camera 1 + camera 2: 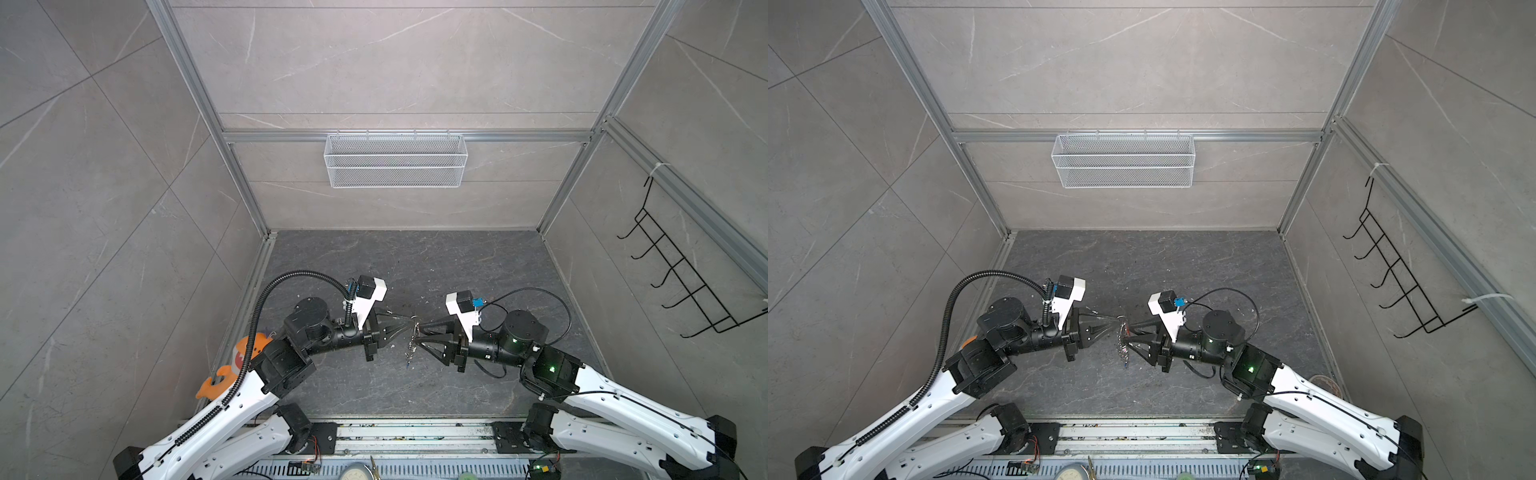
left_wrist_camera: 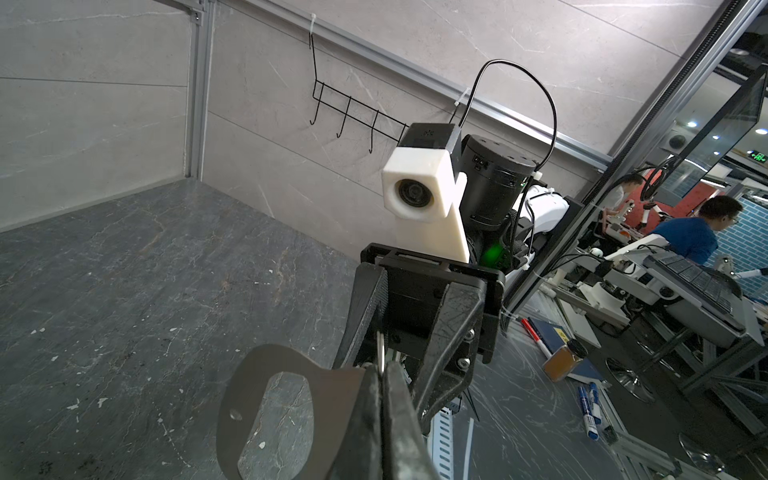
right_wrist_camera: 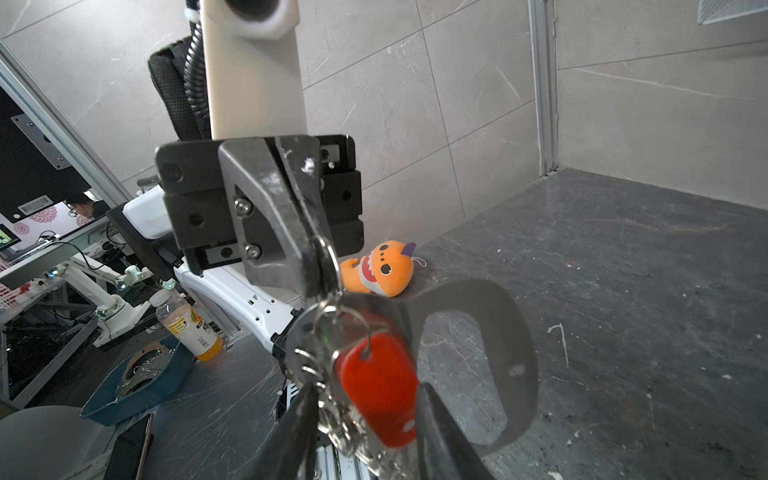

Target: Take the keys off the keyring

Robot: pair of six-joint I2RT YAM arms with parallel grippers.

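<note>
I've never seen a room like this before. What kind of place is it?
Probably a robot lab. Two robot arms work inside an aluminium-framed booth with tile walls, and the left wrist view shows people among more machines outside.

Bright, even overhead light; crisp from above, soft up close.

Falls flat and diffuse in both top views, leaving only faint shadows on the dark floor (image 1: 374, 266) under the left gripper (image 1: 409, 320) and right gripper (image 1: 419, 333). Bows the straight frame rails (image 1: 199, 95) outward toward the picture edges. Blurs the red key tag (image 3: 376, 386) and chain (image 3: 345, 432) between the right fingers (image 3: 436, 428) in the right wrist view, too near the lens; softens the keyring (image 2: 266, 374) just beside the left fingers (image 2: 399, 415) in the left wrist view. Puts a pale sheen on worn finger surfaces.
</note>
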